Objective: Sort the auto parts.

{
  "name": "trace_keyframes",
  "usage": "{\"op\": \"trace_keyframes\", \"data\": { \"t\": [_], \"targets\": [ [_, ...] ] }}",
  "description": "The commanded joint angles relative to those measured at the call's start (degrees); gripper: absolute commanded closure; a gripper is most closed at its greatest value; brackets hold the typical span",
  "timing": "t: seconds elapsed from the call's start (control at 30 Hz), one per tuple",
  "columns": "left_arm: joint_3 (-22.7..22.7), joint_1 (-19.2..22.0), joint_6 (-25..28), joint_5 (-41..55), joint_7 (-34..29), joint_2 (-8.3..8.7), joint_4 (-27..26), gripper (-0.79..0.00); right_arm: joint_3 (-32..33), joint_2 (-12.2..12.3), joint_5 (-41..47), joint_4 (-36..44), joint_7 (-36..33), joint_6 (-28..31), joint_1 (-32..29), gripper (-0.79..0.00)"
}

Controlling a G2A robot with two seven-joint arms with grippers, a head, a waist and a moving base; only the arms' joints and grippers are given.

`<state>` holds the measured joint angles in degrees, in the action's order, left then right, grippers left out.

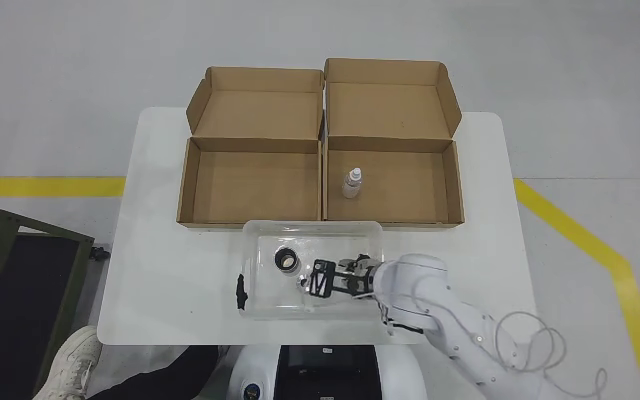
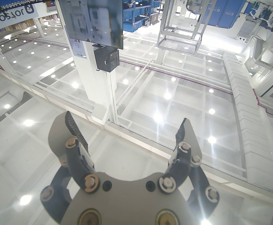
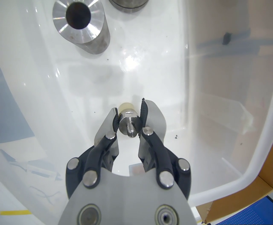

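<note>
My right gripper (image 3: 129, 120) is inside the clear plastic bin (image 3: 221, 187), shut on a small metal stud with a cream tip (image 3: 127, 123) well above the bin floor. In the top view this gripper (image 1: 320, 281) is in the bin (image 1: 262, 232), near its middle. A hollow metal cylinder (image 3: 82, 27) lies farther in; from above this cylinder (image 1: 286, 262) is left of the gripper. A second metal part (image 3: 128, 3) shows at the picture's edge. A small white bottle (image 1: 352, 182) stands in the right cardboard box (image 1: 440, 200). My left gripper (image 2: 125, 125) is open, pointing at the ceiling.
Two open cardboard boxes stand side by side behind the bin; the left box (image 1: 190, 190) holds nothing. A small black object (image 1: 241, 291) lies at the bin's front left corner. Bare white table (image 1: 160, 260) spreads to both sides.
</note>
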<state>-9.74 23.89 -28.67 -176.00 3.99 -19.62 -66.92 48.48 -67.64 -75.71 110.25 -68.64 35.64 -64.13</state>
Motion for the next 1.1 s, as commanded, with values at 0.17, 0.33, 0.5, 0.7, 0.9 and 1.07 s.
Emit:
{"op": "trace_keyframes", "data": {
  "t": [0.17, 0.33, 0.5, 0.7, 0.9, 1.07],
  "targets": [
    [0.0, 0.0, 0.0, 0.0, 0.0, 0.00, 0.0, -0.785, 1.2, 0.6, -1.3, 4.6, 2.7, 0.0, -1.8, 0.000],
    [0.0, 0.0, 0.0, 0.0, 0.0, 0.00, 0.0, -0.785, 4.1, 1.3, -2.7, 8.5, 9.6, -0.3, -4.2, 0.000],
    [0.0, 0.0, 0.0, 0.0, 0.0, 0.00, 0.0, -0.785, 7.7, 2.0, -1.2, 10.0, 21.6, 2.0, -6.6, 0.000],
    [0.0, 0.0, 0.0, 0.0, 0.0, 0.00, 0.0, -0.785, 10.7, 2.5, -0.4, 10.1, 33.7, 3.5, -8.2, 0.000],
    [0.0, 0.0, 0.0, 0.0, 0.0, 0.00, 0.0, -0.785, 12.7, 2.8, 1.4, 9.6, 45.8, 7.5, -8.6, 0.000],
    [0.0, 0.0, 0.0, 0.0, 0.0, 0.00, 0.0, -0.785, 14.5, 3.0, 2.7, 10.1, 52.1, 7.7, -9.2, 0.000]
  ]
}}
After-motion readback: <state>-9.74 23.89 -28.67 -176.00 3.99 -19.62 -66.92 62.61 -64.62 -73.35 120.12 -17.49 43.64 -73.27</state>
